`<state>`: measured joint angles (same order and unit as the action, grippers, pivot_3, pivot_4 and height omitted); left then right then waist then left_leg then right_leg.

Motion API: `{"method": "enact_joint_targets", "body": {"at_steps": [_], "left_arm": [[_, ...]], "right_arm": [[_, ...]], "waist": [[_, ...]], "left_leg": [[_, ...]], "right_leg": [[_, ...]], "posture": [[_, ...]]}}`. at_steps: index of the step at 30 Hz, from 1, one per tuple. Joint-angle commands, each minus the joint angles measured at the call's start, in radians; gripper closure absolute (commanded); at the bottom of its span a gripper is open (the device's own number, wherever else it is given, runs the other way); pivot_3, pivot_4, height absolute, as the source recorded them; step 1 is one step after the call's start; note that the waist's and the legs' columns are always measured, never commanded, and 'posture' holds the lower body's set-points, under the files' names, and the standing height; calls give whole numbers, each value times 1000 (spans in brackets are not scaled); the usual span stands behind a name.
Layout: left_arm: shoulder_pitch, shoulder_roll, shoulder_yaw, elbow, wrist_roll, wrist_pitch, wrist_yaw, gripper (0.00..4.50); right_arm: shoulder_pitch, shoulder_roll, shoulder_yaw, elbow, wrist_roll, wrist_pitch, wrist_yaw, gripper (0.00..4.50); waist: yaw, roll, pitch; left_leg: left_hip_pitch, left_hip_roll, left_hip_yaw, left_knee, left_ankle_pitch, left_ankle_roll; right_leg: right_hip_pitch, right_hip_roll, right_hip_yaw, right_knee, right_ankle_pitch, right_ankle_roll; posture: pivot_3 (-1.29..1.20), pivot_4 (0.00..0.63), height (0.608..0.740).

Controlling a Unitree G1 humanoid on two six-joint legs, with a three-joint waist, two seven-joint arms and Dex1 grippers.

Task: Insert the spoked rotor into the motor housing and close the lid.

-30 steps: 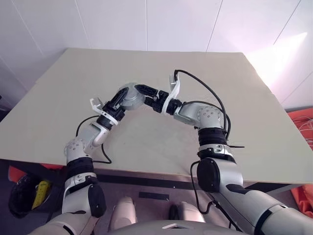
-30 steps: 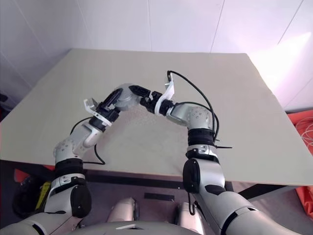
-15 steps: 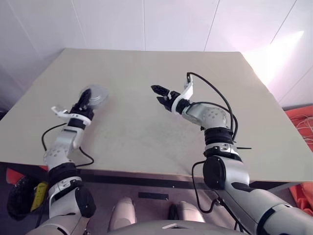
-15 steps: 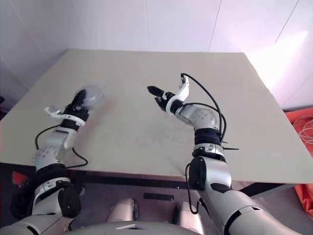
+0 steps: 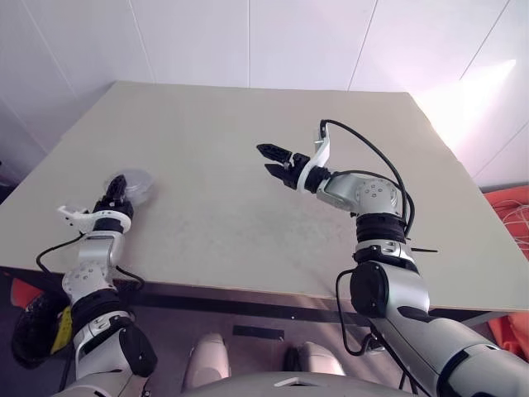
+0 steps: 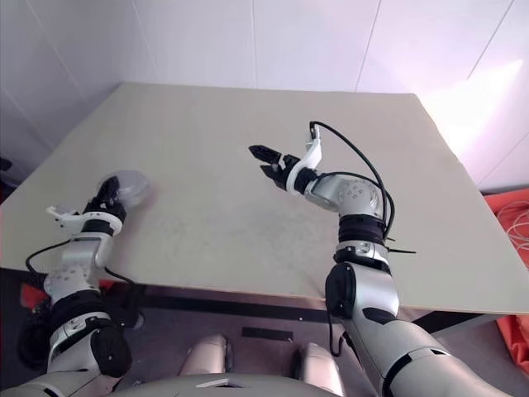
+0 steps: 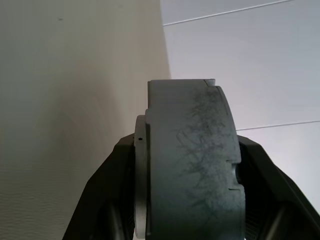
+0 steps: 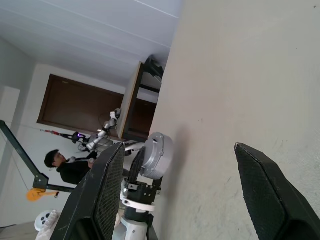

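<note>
The motor housing (image 7: 192,165) is a grey puck held on edge between the two black fingers (image 7: 107,195) of the left gripper (image 5: 116,192), which are closed against its flat faces. Its scuffed rim faces the wrist camera, and the lid (image 7: 141,175) lies shut along one side of it as a thinner grey layer. In the head views the housing (image 5: 131,183) sits at about 9 o'clock on the table (image 5: 248,124), close above the surface near the left edge; whether it touches the top cannot be told.

Out from there, toward the centre of the table at roughly 1 o'clock from the middle, the right gripper (image 5: 269,160) hangs above the surface with its fingers spread wide and nothing between them. A black cable (image 5: 364,153) loops from its wrist back along the arm.

The table is a plain pale beige board with faint scuff marks. Behind it, at 12 o'clock, rises a white panelled wall (image 5: 248,41) with thin seams, washed by a bright patch of light at 2 o'clock. Something orange (image 5: 508,207) lies on the floor at 3 o'clock. The right wrist view looks across the tabletop to a dark brown door (image 8: 75,107), a person (image 8: 62,167) beside an orange stand (image 8: 37,192), and another small robot arm (image 8: 97,140) beyond.
</note>
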<state>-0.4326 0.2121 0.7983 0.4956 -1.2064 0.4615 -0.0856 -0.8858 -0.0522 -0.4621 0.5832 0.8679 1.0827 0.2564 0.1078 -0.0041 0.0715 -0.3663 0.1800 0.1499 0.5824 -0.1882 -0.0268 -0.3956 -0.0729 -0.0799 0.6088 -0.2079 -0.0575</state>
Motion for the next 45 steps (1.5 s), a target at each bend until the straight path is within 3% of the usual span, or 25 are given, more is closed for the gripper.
{"method": "enact_joint_targets", "body": {"at_steps": [1, 14, 22, 26, 35, 42, 45], "left_arm": [[-60, 39, 18, 27, 41, -72, 29, 2188], [-95, 58, 33, 101, 104, -134, 34, 2188], [-101, 68, 48, 138, 148, -197, 63, 18], [-105, 79, 45, 184, 228, -332, 58, 18], [-105, 166, 36, 394, 414, -610, 180, 18], [-133, 197, -26, 422, 506, -685, 116, 18], [-155, 194, -77, 371, 538, -673, 48, 18]], "right_arm": [[-20, 0, -13, -38, 26, 4, -2, 559], [-18, 7, -15, -32, 19, -2, -12, 559], [-23, 3, -7, -11, 7, -14, -4, 514], [-22, 2, -1, -3, 1, -13, 2, 514], [-15, 7, 10, -7, -5, -3, 7, 514], [-4, 6, 18, -24, -7, 1, 20, 514], [11, -2, 37, -60, -10, -11, 58, 514]], "waist": [[0, -1, 0], [-4, -1, 0], [-7, -1, 0], [-17, -1, -1], [-54, 4, -4], [-51, 4, -4], [-28, 3, -4]], "left_leg": [[0, 0, 0, 0, 0, 0], [3, 0, 0, 0, 2, -3], [8, 1, 0, -1, 2, -4], [17, 1, 2, -2, 3, -5], [19, 8, 4, -5, 3, -5], [18, 13, 2, -5, 3, -6], [17, 13, 1, -5, 3, -6]], "right_leg": [[0, 0, 0, 0, 0, 0], [1, 0, 0, 3, 0, 0], [4, 0, 0, 4, -2, -4], [11, 0, 1, 4, -6, 2], [11, 7, 3, 4, -8, -1], [8, 14, 3, 5, -11, -6], [6, 14, 2, 5, -7, -12]], "posture": [[0, 0, 740], [0, 0, 740], [0, 0, 740], [0, 0, 740], [0, 0, 740], [0, 0, 740], [0, 0, 740]]}}
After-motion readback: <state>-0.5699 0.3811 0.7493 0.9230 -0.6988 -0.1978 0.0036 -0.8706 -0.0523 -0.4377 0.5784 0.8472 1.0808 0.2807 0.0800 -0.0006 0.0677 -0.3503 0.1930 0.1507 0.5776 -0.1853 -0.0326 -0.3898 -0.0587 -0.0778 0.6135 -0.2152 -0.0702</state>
